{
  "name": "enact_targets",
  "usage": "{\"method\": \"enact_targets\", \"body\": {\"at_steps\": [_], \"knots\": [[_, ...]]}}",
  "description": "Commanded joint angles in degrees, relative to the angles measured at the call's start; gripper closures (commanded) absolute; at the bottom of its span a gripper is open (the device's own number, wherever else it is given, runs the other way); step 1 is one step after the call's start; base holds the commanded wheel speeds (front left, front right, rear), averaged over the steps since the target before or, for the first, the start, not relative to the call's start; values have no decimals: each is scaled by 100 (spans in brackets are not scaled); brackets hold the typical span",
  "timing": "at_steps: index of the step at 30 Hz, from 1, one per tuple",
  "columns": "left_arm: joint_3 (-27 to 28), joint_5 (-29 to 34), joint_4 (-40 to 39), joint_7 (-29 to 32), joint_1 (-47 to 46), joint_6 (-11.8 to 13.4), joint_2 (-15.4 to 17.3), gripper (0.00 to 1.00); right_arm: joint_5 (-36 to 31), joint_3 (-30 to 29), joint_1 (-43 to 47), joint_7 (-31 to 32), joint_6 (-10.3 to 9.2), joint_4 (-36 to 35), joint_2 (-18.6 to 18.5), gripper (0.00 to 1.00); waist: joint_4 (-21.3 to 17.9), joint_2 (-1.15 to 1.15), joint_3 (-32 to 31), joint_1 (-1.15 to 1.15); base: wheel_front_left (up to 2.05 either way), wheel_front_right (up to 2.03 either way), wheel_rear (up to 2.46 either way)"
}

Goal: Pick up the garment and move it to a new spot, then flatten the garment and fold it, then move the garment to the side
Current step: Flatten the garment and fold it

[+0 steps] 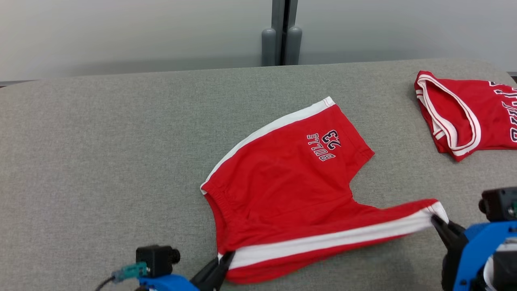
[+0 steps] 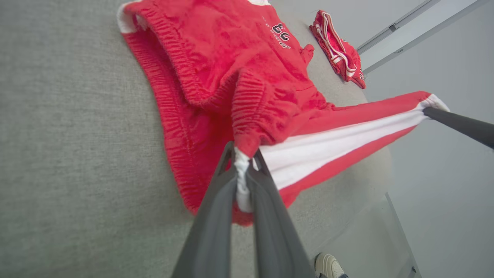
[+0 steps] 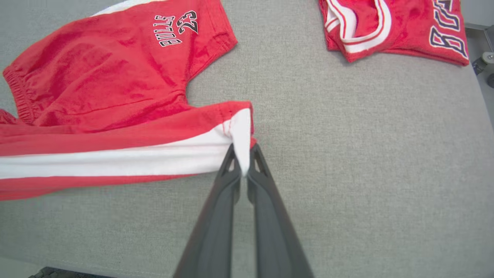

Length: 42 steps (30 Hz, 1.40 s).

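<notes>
The left tool [image 1: 227, 256] sits at the lower left of the head view. Its two dark fingers are pressed together on the waistband corner of the red shorts [image 1: 282, 190], tips pointing up and to the right. Behind it, the left wrist bracket [image 1: 167, 283] is blue and carries a small black left wrist camera [image 1: 157, 258].

The right tool [image 1: 436, 220] stands at the lower right, fingers angled up and to the left, clamped on the white-striped leg hem. Its blue right wrist bracket [image 1: 484, 246] bears the black right wrist camera [image 1: 499, 204].

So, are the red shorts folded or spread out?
Spread, unfolded: red shorts show both legs, striped edge taut between left end effector and right end effector.
</notes>
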Motion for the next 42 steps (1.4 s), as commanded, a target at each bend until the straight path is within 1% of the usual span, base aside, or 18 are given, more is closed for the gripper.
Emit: {"method": "enact_targets", "body": {"at_steps": [1,3,7,9,13,19,22,23,26,28,34,35,36,37,38,42], "knots": [[89,-95,61,100,-306,-43,-36,100,-78,94,-357,-69,-5,178,-34,100,29,0,25,0,0,0,0],[126,-152,111,173,-525,-40,-128,100,-102,173,-796,-154,-5,449,-81,100,75,0,62,0,0,0,0],[227,-234,326,345,-1014,59,-316,100,-125,244,-1656,-380,-5,1045,-204,100,217,0,236,0,0,0,0],[303,-248,465,314,-1269,97,-444,100,-210,332,-2072,-502,-5,1339,-322,100,283,0,349,0,0,0,0],[413,-323,810,301,-1717,82,-678,100,-378,466,-2764,-697,-5,1925,-426,100,409,0,609,0,0,0,0],[524,-262,1362,145,-2339,63,-970,100,-567,505,-3624,-992,-5,2799,-444,100,555,0,998,0,0,0,0],[580,-207,1651,26,-2600,82,-1090,100,-687,499,-3959,-1192,-5,3197,-442,100,607,0,1156,0,0,0,0],[580,-207,1651,26,-2600,82,-1090,100,-687,499,-3959,-1192,-5,3197,-442,100,607,0,1156,0,0,0,0],[562,-99,1922,-53,-2843,147,-1184,100,-824,512,-4248,-1413,-5,3537,-426,100,640,0,1279,0,0,0,0],[568,-93,2059,-93,-2941,167,-1277,100,-886,534,-4383,-1567,-5,3749,-393,100,655,0,1333,0,0,0,0],[543,-2,2370,-218,-3144,205,-1405,100,-1016,605,-4722,-2000,-5,4262,-282,100,673,0,1411,0,0,0,0],[528,1,2403,-232,-3167,204,-1419,98,-1054,628,-4768,-2096,-5,4330,-273,90,680,0,1417,0,0,0,0],[505,41,2437,-242,-3180,208,-1424,81,-1070,675,-4807,-2198,-5,4387,-274,24,690,0,1420,0,0,0,0],[489,58,2461,-264,-3186,215,-1434,4,-1069,604,-4836,-2289,-5,4455,-258,0,698,0,1423,0,0,0,0],[476,66,2490,-277,-3194,220,-1451,0,-1071,603,-4865,-2390,-5,4508,-249,0,707,0,1425,0,0,0,0],[449,87,2529,-337,-3214,152,-1469,0,-991,621,-4920,-2711,-5,4740,-213,0,747,0,1388,0,0,0,0]]}}
